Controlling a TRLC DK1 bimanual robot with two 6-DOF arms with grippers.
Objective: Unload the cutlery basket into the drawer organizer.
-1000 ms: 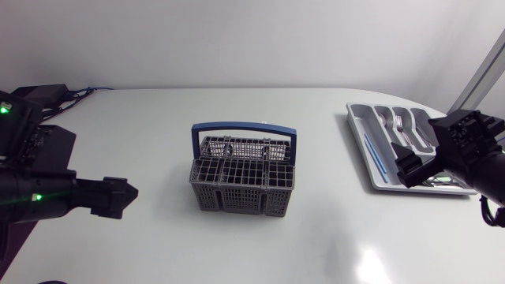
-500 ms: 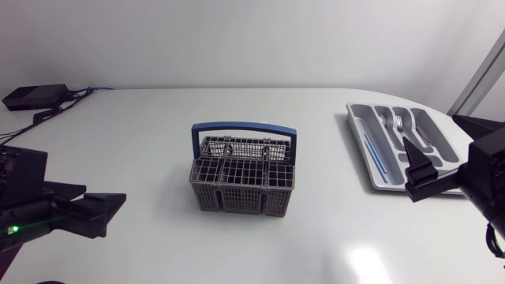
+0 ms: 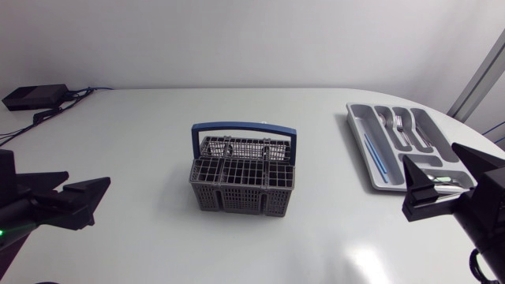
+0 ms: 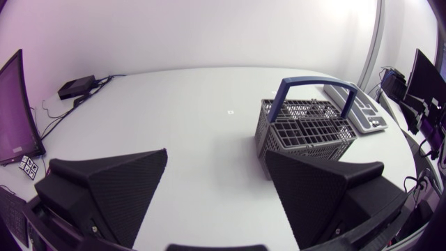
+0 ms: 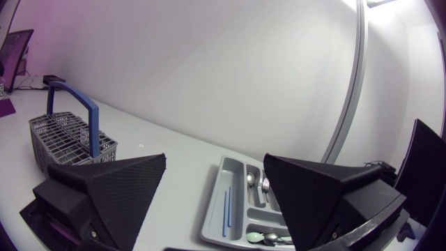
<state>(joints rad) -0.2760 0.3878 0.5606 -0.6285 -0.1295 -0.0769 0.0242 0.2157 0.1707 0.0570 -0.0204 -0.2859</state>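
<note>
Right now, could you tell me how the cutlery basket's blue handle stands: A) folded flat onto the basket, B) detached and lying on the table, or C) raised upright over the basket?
C: the blue handle arches upright above the grey cutlery basket, joined to it at both ends.

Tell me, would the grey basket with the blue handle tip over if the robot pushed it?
Probably not if pushed low: the basket sits flat on a wide base. A shove on its tall handle might tip it. It looks like open plastic mesh with no cutlery poking out, so it is likely light and may slide on the smooth table.
</note>
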